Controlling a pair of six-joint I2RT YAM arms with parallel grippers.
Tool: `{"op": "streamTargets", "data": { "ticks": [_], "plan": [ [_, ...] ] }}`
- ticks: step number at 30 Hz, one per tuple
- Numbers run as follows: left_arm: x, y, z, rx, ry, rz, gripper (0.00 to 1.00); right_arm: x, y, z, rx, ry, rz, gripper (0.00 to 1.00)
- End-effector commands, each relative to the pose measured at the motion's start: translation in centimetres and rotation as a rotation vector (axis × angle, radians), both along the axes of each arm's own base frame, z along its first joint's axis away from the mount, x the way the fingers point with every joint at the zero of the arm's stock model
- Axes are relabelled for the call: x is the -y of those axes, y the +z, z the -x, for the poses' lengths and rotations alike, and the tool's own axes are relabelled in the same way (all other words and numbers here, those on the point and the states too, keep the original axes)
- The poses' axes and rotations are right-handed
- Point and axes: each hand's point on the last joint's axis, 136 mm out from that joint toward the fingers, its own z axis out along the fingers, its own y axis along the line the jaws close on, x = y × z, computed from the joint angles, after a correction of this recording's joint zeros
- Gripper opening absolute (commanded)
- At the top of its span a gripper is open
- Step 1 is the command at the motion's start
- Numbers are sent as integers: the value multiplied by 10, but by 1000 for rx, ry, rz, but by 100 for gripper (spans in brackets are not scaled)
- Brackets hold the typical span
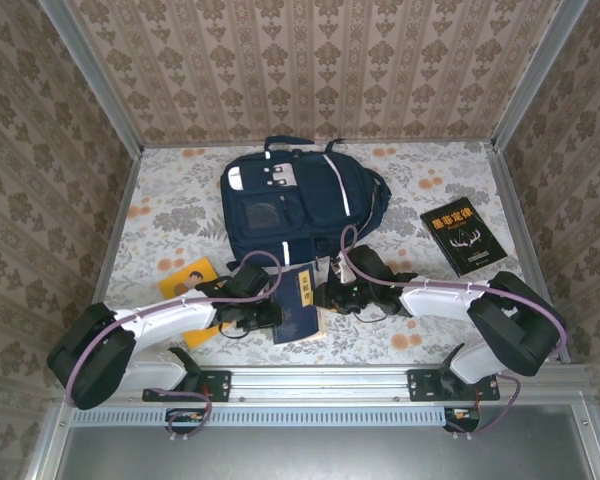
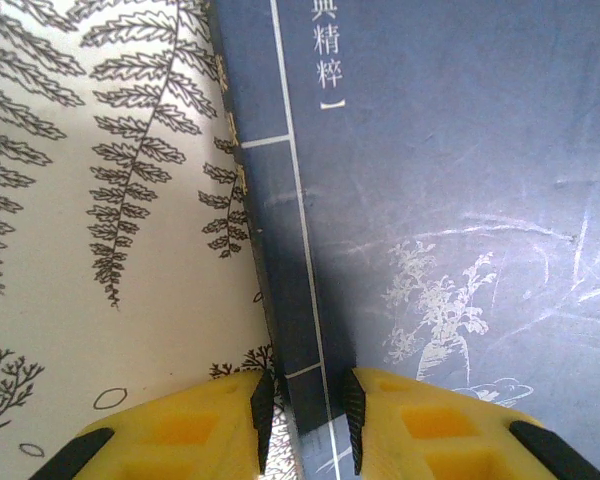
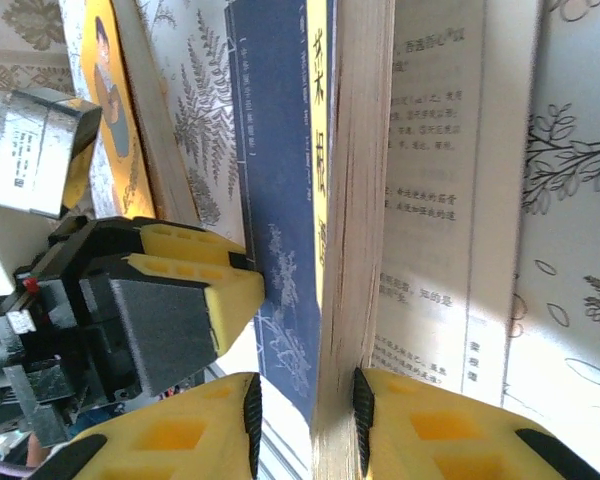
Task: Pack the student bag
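The student bag (image 1: 290,205) lies flat at the far middle of the table on a pale leaf-printed tablecloth (image 1: 160,230). Its front pocket with the white patches faces up, and both grippers are close to its near edge. Nearer, between the two arms, is a blue book (image 1: 300,305) with white Chinese characters and a faint plant drawing on its cover. The left gripper (image 1: 265,315) meets the book at its left edge. In the left wrist view its yellow fingers (image 2: 400,430) stand at a narrow gap, with the book's spine strip only partly filling the space between the dark pads, so it is not pinched there. The right gripper (image 1: 330,295) comes at the book from the right. In the right wrist view the blue cover and the block of pages run between its two fingers (image 3: 430,440). One pad is against the page block, while a sliver of light shows between the other pad and the cover, so the fingers straddle the book without clamping it. Printed pages show on the far side of the block. A yellow book (image 1: 190,280) lies to the left, partly under the left arm. A black book (image 1: 463,236) with gold lettering lies apart on the right, near the table's right edge.
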Motion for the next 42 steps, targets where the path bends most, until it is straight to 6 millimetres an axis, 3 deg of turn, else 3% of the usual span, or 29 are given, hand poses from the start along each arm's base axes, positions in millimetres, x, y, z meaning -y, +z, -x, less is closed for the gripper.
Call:
{"op": "streamTargets", "data": {
  "ticks": [1, 10, 16, 23, 30, 42],
  "plan": [
    [10, -4, -1, 22, -41, 24, 30, -15, 18, 9, -22, 40, -115, 33],
    [11, -2, -1, 29, -45, 32, 30, -42, 10, 7, -82, 63, -192, 34],
    [5, 2, -1, 41, -41, 21, 30, -37, -10, 5, -85, 54, -108, 32],
    [-18, 19, -7, 82, 5, -7, 44, -19, -13, 4, -42, 52, 10, 26],
    [-45, 43, -18, 126, 97, 5, 56, -25, 4, 3, -36, 69, -31, 13],
    [-39, 22, -15, 42, 137, 82, 59, -34, 7, -3, -64, 60, -71, 0]
  ]
}}
